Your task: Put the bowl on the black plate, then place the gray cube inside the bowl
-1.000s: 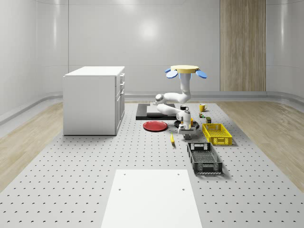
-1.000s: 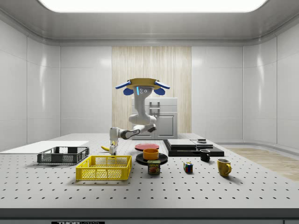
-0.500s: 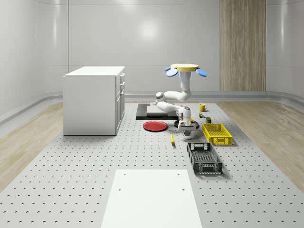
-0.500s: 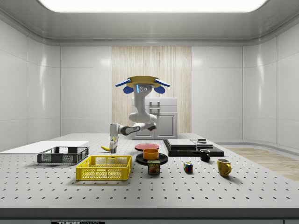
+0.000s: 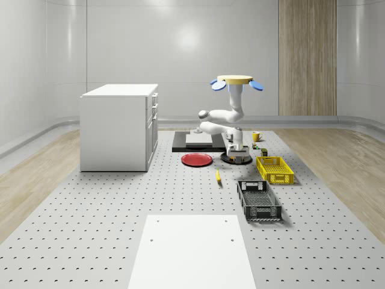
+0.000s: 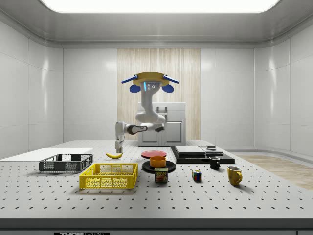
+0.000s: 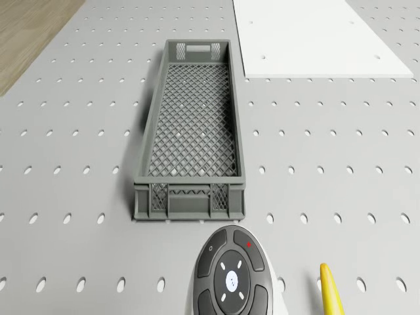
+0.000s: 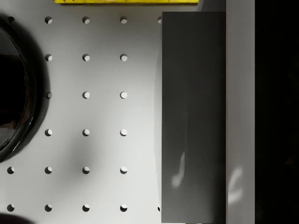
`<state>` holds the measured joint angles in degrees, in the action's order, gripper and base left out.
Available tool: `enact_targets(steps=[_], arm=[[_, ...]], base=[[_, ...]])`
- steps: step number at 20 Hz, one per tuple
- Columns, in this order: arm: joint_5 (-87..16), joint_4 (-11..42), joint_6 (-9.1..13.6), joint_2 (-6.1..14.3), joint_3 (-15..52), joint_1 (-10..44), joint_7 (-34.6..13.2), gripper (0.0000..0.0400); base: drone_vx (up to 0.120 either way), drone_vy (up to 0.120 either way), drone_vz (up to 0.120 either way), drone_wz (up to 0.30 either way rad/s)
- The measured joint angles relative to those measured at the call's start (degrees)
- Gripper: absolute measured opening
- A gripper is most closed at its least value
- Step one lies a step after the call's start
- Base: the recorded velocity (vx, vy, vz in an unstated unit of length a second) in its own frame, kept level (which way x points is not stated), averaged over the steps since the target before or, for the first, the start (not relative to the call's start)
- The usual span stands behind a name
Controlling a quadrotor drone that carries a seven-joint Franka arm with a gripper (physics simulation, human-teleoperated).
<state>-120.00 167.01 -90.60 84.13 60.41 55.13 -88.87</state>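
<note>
Drone (image 6: 149, 80) hovering over table (image 5: 90, 241), arm bent down. Tool (image 6: 118, 148) w/ gray cube, above banana (image 6: 114, 155); grip width unclear. Bowl (image 6: 158, 161) on black plate (image 6: 159, 168), at tool's 4 o'clock in side view.

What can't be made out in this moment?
Bowl interior: side view, its own wall hides it.
Black plate: wrist view, cut off by the edge.
Banana: drone view, cut off by the edge.
Whether the claw holds anything: side view, too small.

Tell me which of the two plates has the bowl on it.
The black plate: the orange bowl sits on it, while the red plate behind holds nothing.
</note>
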Motion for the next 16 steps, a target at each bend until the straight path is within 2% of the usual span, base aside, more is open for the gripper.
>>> enact_targets(steps=[2, 5, 7, 9, 12, 16], arm=[[0.11, 0.05, 0.06, -0.02, 0.11, -0.03, 0.00, 0.0250], [0.20, 0.10, 0.12, -0.04, 0.21, -0.06, 0.01, 0.0250], [0.23, 0.11, 0.15, -0.04, 0.25, -0.07, 0.01, 0.0250], [0.25, 0.12, 0.16, -0.05, 0.27, -0.08, 0.01, 0.0250], [0.27, 0.13, 0.18, -0.06, 0.29, -0.09, 0.02, 0.0250], [0.27, 0.14, 0.19, -0.07, 0.29, -0.10, 0.02, 0.0250]], base=[[-0.120, 0.120, 0.120, 0.000], [-0.120, 0.107, 0.013, 0.000], [-0.040, 0.000, 0.020, 0.000], [0.000, 0.000, 0.120, 0.000], [0.000, 0.120, 0.067, 0.000], [-0.120, 0.020, 0.000, 0.000]])
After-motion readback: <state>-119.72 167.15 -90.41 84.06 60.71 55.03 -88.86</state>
